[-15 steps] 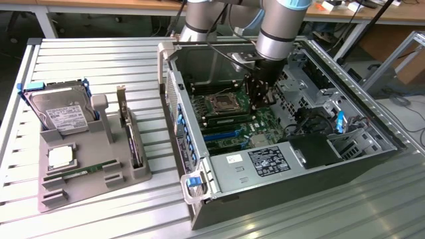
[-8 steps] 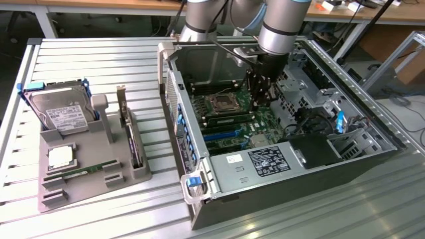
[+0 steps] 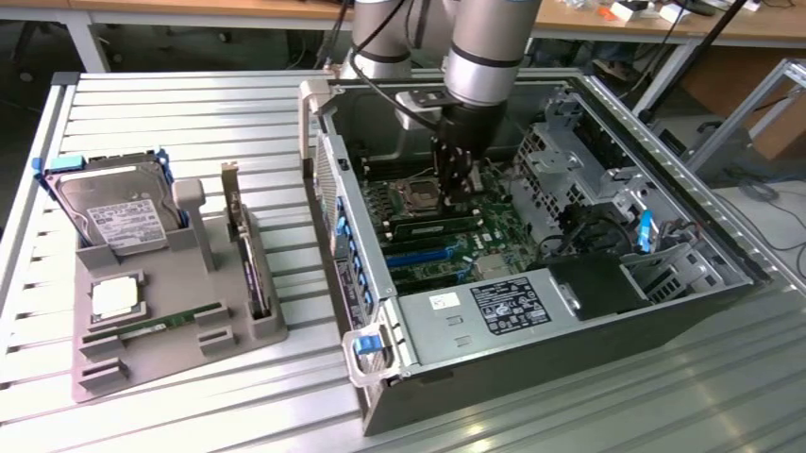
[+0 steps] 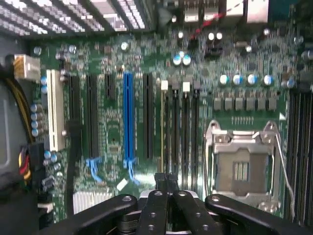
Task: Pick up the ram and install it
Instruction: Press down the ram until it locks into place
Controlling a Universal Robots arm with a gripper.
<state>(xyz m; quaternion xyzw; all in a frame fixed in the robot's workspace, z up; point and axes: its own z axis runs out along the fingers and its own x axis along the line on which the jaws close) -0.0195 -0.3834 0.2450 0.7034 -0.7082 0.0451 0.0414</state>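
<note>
My gripper [image 3: 455, 185] reaches down into the open computer case, over the motherboard beside the CPU socket [image 3: 421, 197]. In the wrist view its fingers [image 4: 165, 177] are pressed together with nothing visible between them. A ram stick [image 4: 162, 129] stands edge-on in the memory slot farthest from the socket [image 4: 242, 169], and my fingertips line up with its near end. I cannot tell whether they touch it. In the exterior view that ram [image 3: 432, 227] lies across the board below my gripper. Another thin green stick [image 3: 142, 330] stands on edge in the grey holder outside the case.
The grey holder [image 3: 164, 354] at the exterior view's left also carries a silver hard drive [image 3: 116, 212] and a dark expansion card on edge [image 3: 245, 255]. A drive cage [image 3: 567, 160] and cables crowd the case's right side. A blue slot [image 4: 128, 117] runs beside the memory slots.
</note>
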